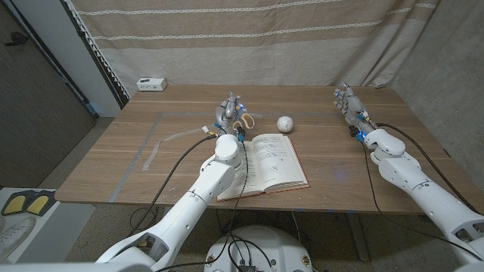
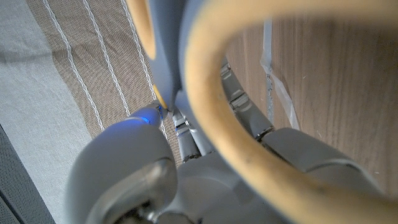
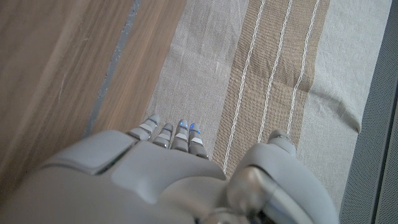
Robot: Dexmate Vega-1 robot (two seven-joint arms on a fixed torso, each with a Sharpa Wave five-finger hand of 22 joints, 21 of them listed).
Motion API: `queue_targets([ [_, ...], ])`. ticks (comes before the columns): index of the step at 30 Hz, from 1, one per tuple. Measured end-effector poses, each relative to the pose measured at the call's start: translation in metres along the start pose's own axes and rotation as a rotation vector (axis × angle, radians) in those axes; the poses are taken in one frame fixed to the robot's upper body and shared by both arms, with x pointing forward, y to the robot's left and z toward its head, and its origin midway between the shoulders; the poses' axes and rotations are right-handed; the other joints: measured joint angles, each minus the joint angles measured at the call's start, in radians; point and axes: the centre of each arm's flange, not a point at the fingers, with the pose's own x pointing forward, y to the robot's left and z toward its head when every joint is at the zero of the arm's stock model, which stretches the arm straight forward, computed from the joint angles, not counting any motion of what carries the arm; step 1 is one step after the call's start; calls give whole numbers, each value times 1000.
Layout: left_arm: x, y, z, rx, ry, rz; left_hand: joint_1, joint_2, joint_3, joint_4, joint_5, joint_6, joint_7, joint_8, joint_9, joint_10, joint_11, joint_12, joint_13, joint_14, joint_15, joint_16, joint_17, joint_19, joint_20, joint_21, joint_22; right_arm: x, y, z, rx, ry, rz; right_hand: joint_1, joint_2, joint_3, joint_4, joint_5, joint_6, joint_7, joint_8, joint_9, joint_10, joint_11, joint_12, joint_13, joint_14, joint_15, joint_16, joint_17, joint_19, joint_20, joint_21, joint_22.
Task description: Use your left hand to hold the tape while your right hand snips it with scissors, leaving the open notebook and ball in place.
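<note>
While our left hand (image 1: 229, 113) clamps the scissors (image 1: 243, 122) and our right hand's (image 1: 346, 100) fingers stand apart, empty, roles risk reversing, leaving tape uncut.

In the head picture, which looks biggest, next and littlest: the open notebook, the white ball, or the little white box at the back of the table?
1. open notebook, by far the biggest.
2. white box, though it sits farther from the camera.
3. ball, the littlest.
</note>
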Motion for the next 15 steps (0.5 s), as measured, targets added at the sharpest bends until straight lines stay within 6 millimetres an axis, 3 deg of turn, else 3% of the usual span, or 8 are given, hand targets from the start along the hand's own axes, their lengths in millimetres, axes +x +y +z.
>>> queue_targets([
  [12,9,-5,1,-31,-34,-55,-16,6,2,11,-2,0,-8,-2,-7,0,0,0,-5,-12,-1,-35,-36,-24,6,-12,-23,-2,8,8,-10,-2,36,5,5,0,0,-4,40,-29,7,0,3,15,0,0,0,0,0,0,0,0,0,0],
  [15,12,-6,1,-36,-44,-72,-23,-1,8,16,-2,6,-13,-2,-13,-5,5,0,-5,-12,-1,-38,-42,-24,6,-12,-28,-3,11,11,-14,-4,49,5,5,0,0,-4,47,-25,7,0,3,15,0,0,0,0,0,0,0,0,0,0],
])
